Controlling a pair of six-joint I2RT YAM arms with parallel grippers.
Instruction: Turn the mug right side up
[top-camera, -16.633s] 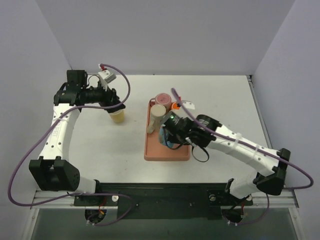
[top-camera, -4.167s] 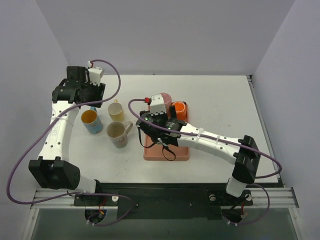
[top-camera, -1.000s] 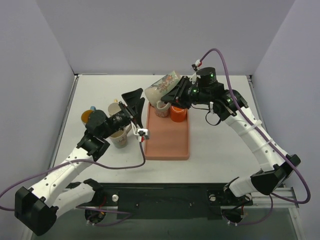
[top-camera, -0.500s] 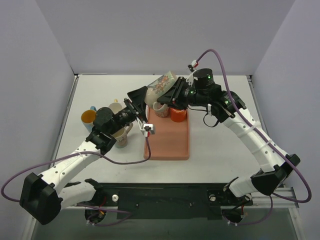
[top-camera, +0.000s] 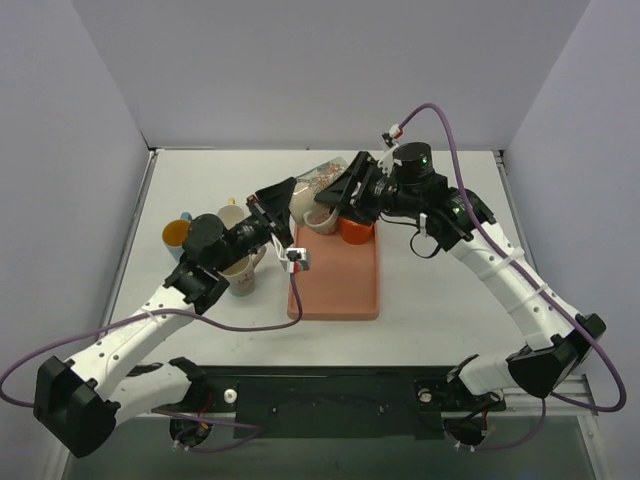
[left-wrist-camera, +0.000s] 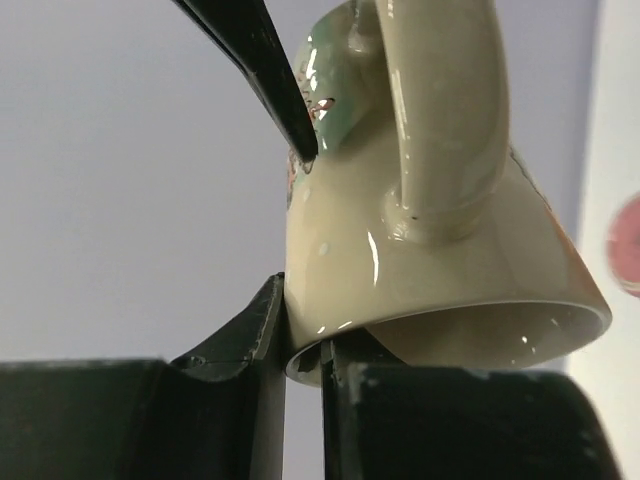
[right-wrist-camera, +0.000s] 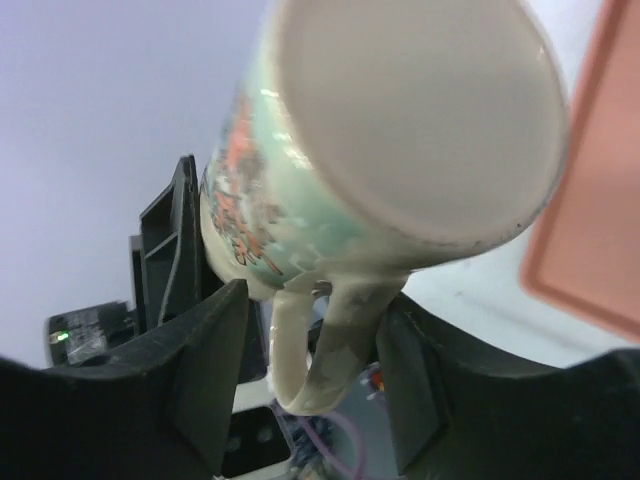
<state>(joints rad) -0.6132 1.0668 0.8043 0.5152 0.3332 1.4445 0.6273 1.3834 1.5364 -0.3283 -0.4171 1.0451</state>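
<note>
Left fingers (left-wrist-camera: 250, 335): almost together, pinching the wall of the mug (left-wrist-camera: 430, 270) at its rim, one outside and one inside.
Right fingers (right-wrist-camera: 205, 360): apart, with the mug's handle loose between them.
Mug: in the air between left gripper (top-camera: 290, 205) and right gripper (top-camera: 335, 192), above the far end of the tray (top-camera: 340, 285), its base facing the right wrist camera.
Hidden: from above, both grippers cover parts of the mug.
Unclear: the inner left finger is dark under the rim.
</note>
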